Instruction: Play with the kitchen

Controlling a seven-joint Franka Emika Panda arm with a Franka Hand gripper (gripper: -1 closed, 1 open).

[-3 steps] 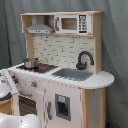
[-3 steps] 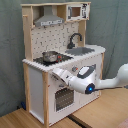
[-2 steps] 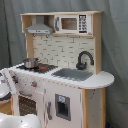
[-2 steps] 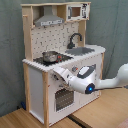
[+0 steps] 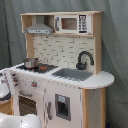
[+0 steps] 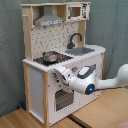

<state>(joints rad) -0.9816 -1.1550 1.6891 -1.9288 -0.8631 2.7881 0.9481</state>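
The kitchen (image 5: 60, 70) fills the middle of both exterior views, a white and light-wood toy standing on a table against a grey curtain (image 6: 112, 25). Its grey hood (image 5: 39, 29) sits upper left in the first exterior view, directly over the stovetop (image 5: 37, 67), where a small metal pot (image 5: 30, 63) rests as if cooking. The black faucet (image 5: 84, 59) arches over the sink (image 5: 74, 75) so its spout would pour into the basin. A microwave (image 5: 72, 23) sits top centre. In the second exterior view the arm (image 6: 102, 82) reaches in from the right edge, its gripper (image 6: 61, 75) against the front panel just under the stovetop, probably to work a knob; whether the claw is spread or pressed together I cannot tell
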